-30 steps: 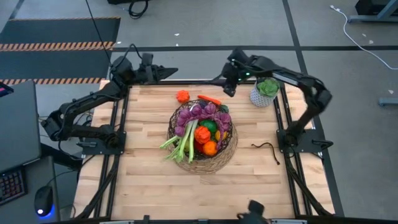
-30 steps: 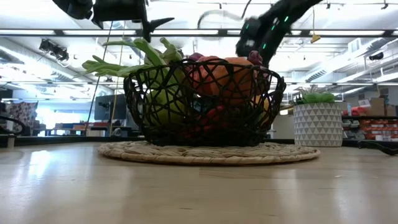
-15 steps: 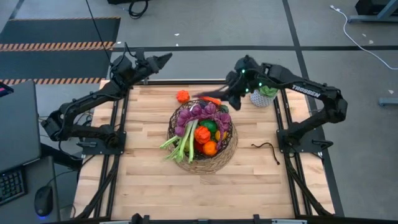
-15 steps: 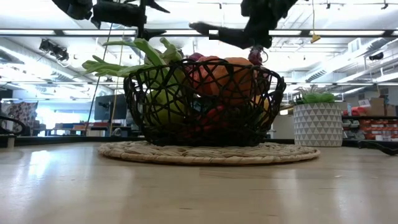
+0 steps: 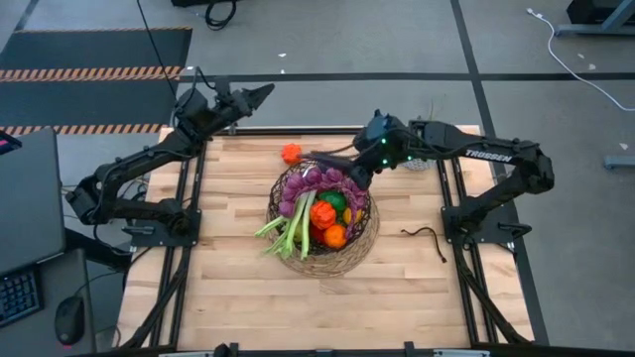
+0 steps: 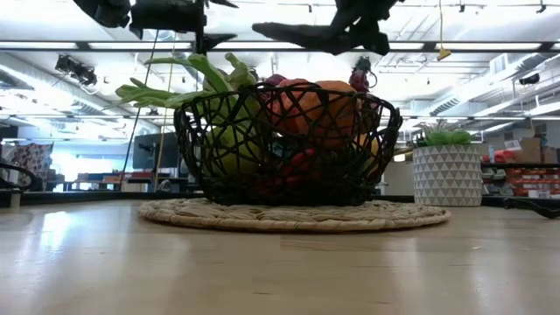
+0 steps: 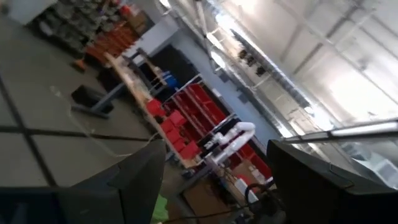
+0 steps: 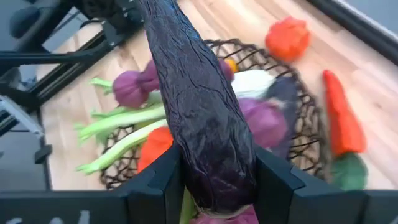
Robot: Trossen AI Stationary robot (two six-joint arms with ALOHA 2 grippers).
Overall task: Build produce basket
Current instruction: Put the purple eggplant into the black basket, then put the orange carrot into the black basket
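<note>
Overhead, we see the basket (image 5: pixel 322 220) near the middle of the wooden table (image 5: pixel 238 288), filled with produce: a green leek (image 5: pixel 295 230) hanging over its rim, red and orange peppers (image 5: pixel 323 215) and purple pieces at the far side. An orange pepper (image 5: pixel 291 153) lies on the table just beyond the basket. The right gripper (image 5: pixel 349 164) reaches over the basket's far rim, clamped on a long dark eggplant (image 5: pixel 327 159) that sticks out toward the loose pepper. The left gripper (image 5: pixel 260 95) waits past the table's far left corner, fingers spread and empty. At table height, we see the basket (image 6: pixel 289 144) on its tan wicker base, the eggplant (image 6: pixel 302 37) held level above it, and a white plant pot (image 6: pixel 447 173) well to the side. Through the left wrist camera, we see only its fingers (image 7: pixel 124 186) set apart against the room. Through the right wrist camera, the fingers (image 8: pixel 155 186) press either side of the wrinkled purple eggplant (image 8: pixel 199 118), the basket (image 8: pixel 308 140) below, and a carrot (image 8: pixel 342 124) on the table beside it.
</note>
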